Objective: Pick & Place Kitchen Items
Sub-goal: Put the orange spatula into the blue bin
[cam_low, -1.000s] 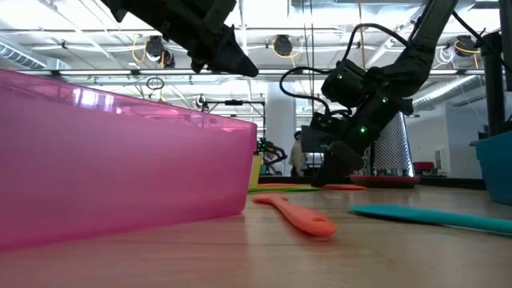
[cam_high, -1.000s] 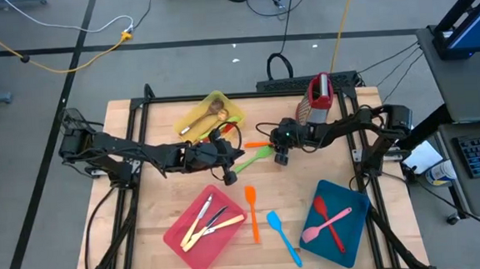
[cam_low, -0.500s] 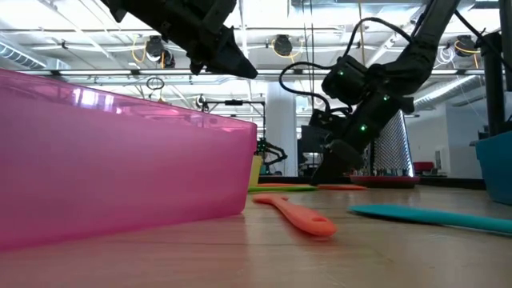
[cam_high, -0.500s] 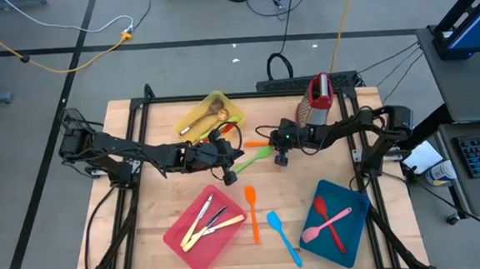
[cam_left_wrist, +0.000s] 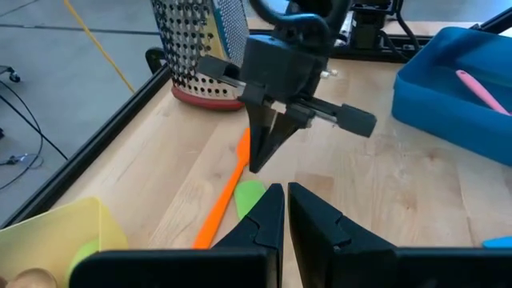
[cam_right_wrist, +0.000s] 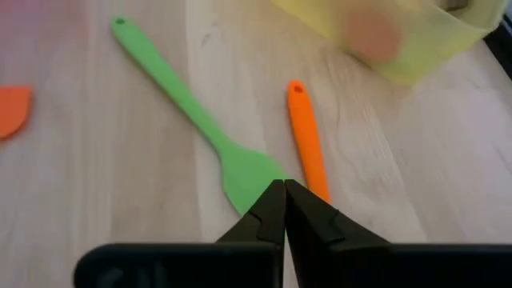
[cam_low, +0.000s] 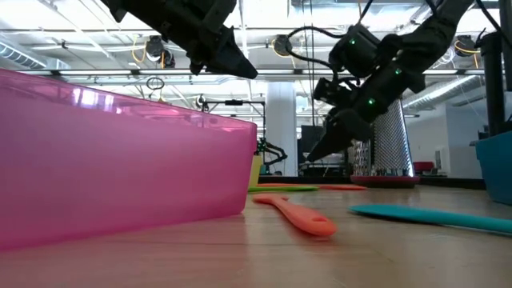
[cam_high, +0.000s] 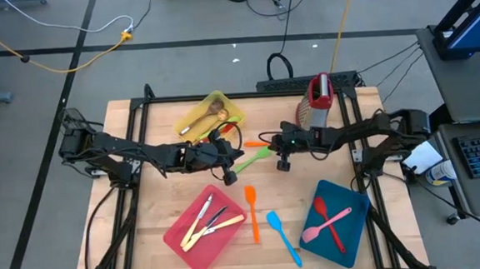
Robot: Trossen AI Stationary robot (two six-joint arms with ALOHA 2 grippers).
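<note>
Both pairs of jaws are closed on nothing. The right gripper [cam_high: 283, 162] hangs clear above the table [cam_high: 161, 202], just over the broad end of the green spatula [cam_right_wrist: 200, 128]. The left gripper [cam_high: 227, 163] is also raised, beside the other end of that spatula.

The green spatula is slim, with a small hole at its handle tip and a flat, wider blade. It lies flat near the table's middle, its long axis slanting, blade toward the right arm and handle toward the left. An orange spatula [cam_right_wrist: 307, 142] lies just beside the blade, apart from it, on the side toward the yellow tray [cam_high: 214, 113].

Bare wood lies open around both spatulas. Nearer the front are another orange spatula [cam_high: 251, 210] and a blue one [cam_high: 283, 237]. The pink tray [cam_high: 184, 238] sits front left, the blue tray [cam_high: 356, 227] front right, and a grater [cam_high: 319, 98] stands behind the right arm.
</note>
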